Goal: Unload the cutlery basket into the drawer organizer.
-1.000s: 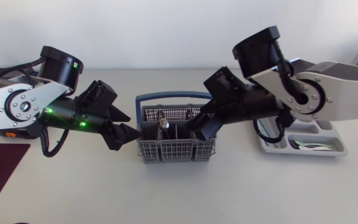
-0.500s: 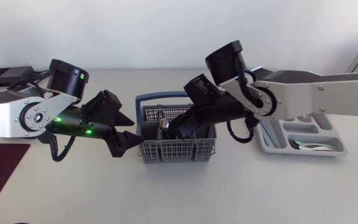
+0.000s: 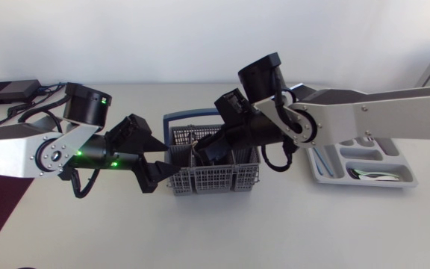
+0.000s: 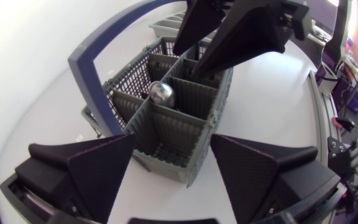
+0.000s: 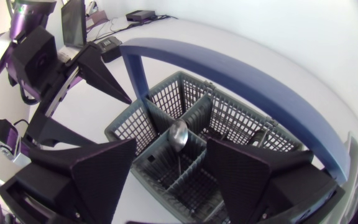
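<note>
The cutlery basket [image 3: 213, 179] is grey with a mesh grid pattern and a blue handle [image 5: 241, 70]. The spoon [image 5: 178, 135] is silver. The drawer organizer [image 3: 334, 178] is pale grey. The desk [image 3: 275, 232] is white.

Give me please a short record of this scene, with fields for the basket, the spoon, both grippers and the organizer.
basket: grey, blue handle, mid-table
spoon: upright in a basket compartment, bowl up
left gripper: open, astride the basket's end
right gripper: open, over the spoon
organizer: white, beyond the basket's right end, several utensils inside
</note>
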